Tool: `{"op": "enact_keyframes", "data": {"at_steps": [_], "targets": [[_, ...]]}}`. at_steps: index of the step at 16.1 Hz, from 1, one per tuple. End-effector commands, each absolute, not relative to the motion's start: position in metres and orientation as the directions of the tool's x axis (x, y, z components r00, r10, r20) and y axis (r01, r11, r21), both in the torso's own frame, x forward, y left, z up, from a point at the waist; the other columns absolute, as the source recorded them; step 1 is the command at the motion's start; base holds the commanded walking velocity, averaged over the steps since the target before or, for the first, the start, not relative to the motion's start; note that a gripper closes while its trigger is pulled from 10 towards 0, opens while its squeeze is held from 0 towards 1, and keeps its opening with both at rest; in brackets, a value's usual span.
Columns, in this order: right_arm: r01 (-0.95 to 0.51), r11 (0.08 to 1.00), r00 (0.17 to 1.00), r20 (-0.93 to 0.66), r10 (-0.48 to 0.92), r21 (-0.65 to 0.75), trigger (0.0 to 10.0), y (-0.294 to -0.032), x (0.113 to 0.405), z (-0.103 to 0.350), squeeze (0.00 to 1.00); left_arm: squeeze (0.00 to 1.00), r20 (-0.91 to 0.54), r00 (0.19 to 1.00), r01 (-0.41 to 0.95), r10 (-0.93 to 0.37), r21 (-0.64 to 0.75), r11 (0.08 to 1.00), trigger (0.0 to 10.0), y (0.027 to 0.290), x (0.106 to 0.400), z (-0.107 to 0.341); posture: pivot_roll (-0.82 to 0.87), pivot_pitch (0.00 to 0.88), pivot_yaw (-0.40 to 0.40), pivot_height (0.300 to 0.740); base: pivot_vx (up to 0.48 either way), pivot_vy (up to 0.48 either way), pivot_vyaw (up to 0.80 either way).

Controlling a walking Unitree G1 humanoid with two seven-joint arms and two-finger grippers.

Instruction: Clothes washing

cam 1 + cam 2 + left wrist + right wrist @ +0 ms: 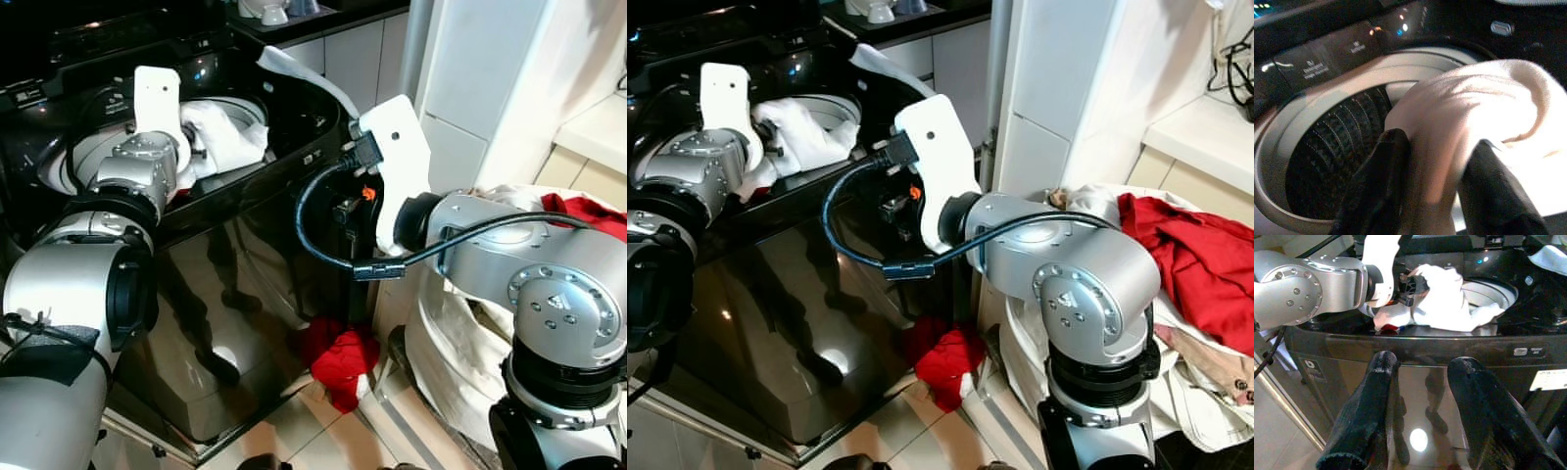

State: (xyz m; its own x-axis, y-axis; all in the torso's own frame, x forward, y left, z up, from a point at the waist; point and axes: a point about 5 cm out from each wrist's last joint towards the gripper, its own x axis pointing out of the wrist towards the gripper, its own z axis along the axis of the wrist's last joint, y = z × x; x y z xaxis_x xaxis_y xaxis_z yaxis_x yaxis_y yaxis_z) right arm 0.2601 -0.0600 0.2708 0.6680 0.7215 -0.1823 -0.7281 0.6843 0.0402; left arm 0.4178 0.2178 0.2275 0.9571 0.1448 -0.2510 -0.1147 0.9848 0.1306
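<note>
A black top-loading washing machine [245,284] stands open before me, its drum [1337,147] dark inside. My left gripper [1437,142] is over the drum's opening, shut on a white garment [1464,112] that bulges between its fingers. The white garment [230,132] drapes over the front rim of the opening. My right gripper [1423,364] is open and holds nothing. It hangs in front of the washer's upper front panel, at its right corner, pointing towards the machine. A red garment [338,357] lies on the floor at the washer's right foot.
A pile of laundry with a red cloth [1185,255] and pale pieces sits in a white basket [460,343] by my right side. A white cabinet wall [490,78] stands just right of the washer. Another white cloth [294,69] lies on the washer's back right edge.
</note>
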Motion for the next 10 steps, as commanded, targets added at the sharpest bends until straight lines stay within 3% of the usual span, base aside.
{"op": "enact_keyframes", "data": {"at_steps": [1, 5, 7, 8, 10], "targets": [[-0.732, 0.68, 0.667, -0.171, 0.725, 0.028, 10.0, -0.058, 0.259, 0.275, 0.0, 1.0, -0.243, 0.958, -0.119, 0.149, 0.133, 0.984, 10.0, 0.221, 0.419, 0.236, -0.19, 0.0, 0.13, 0.74, 0.0, 0.0, 0.0], [-0.721, 0.692, 0.678, -0.175, 0.714, 0.036, 10.0, -0.058, 0.261, 0.274, 0.0, 1.0, -0.248, 0.953, -0.138, 0.175, 0.159, 0.978, 10.0, 0.229, 0.417, 0.237, -0.19, 0.0, 0.142, 0.74, 0.0, 0.0, 0.0], [-0.713, 0.701, 0.686, -0.178, 0.705, 0.029, 10.0, -0.06, 0.263, 0.275, 0.0, 1.0, -0.342, 0.931, -0.024, 0.129, 0.295, 0.955, 10.0, 0.23, 0.413, 0.224, -0.19, 0.0, 0.145, 0.74, 0.0, 0.0, 0.0], [-0.705, 0.708, 0.694, -0.177, 0.698, 0.026, 10.0, -0.061, 0.265, 0.277, 0.0, 0.0, -0.344, 0.931, -0.029, 0.125, 0.27, 0.962, 10.0, 0.229, 0.413, 0.224, -0.19, 0.0, 0.145, 0.74, 0.0, 0.0, 0.0], [-0.688, 0.725, 0.712, -0.175, 0.681, 0.024, 10.0, -0.065, 0.268, 0.278, 0.0, 0.0, -0.288, 0.946, -0.135, 0.15, 0.071, 0.988, 10.0, 0.228, 0.416, 0.236, -0.18, 0.0, 0.144, 0.74, 0.0, 0.0, 0.0]]}}
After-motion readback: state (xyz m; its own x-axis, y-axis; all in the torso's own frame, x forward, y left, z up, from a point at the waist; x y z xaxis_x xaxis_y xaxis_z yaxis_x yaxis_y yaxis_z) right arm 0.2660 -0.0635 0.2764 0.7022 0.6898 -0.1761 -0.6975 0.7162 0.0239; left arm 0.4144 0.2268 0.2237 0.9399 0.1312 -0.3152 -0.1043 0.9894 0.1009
